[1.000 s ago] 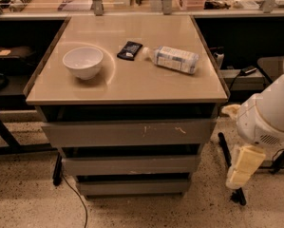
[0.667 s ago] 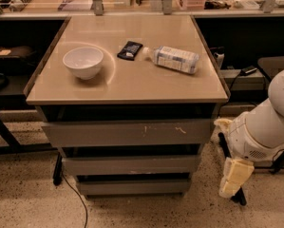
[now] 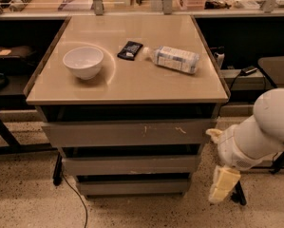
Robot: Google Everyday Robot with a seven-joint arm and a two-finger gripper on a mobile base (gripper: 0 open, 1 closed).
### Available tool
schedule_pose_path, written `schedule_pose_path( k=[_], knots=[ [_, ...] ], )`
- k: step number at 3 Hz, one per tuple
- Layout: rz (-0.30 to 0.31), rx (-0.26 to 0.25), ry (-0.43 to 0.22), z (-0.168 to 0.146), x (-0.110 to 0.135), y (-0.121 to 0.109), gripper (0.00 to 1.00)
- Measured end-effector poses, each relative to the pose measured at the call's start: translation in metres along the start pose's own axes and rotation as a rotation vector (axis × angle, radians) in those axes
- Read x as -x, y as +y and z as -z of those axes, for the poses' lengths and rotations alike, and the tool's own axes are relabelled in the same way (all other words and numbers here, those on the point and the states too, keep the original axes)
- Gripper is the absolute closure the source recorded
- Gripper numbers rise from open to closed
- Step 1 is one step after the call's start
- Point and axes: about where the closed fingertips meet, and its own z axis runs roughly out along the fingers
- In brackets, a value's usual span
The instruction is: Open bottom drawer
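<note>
The gripper (image 3: 223,185), its state not discernible, is held low off the desk's (image 3: 132,85) front right corner, near the bottom drawer (image 3: 132,187); a white bowl (image 3: 83,62) and a plastic bottle (image 3: 175,59) are set on top.

Lab or workshop, by the looks: a speckled floor (image 3: 18,208), a cable (image 3: 80,199) trailed under a grey metal bench (image 3: 132,82), a cluttered counter (image 3: 51,1) lined up behind. The gripper (image 3: 223,184) is hung low right of the bench, near the floor.

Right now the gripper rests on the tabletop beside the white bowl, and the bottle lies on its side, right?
No. The camera view shows the gripper hanging low beside the bottom drawer, apart from it, not on the tabletop. The bottle does lie on its side.
</note>
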Motion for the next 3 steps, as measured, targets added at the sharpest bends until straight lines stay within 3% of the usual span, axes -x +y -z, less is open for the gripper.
schedule_pose_path(
  k=[1, 3],
  knots=[
    [0.042, 0.018, -0.075, -0.068, -0.002, -0.002, 0.0],
    [0.124, 0.096, -0.122, -0.19, -0.008, -0.001, 0.0]
  ],
)
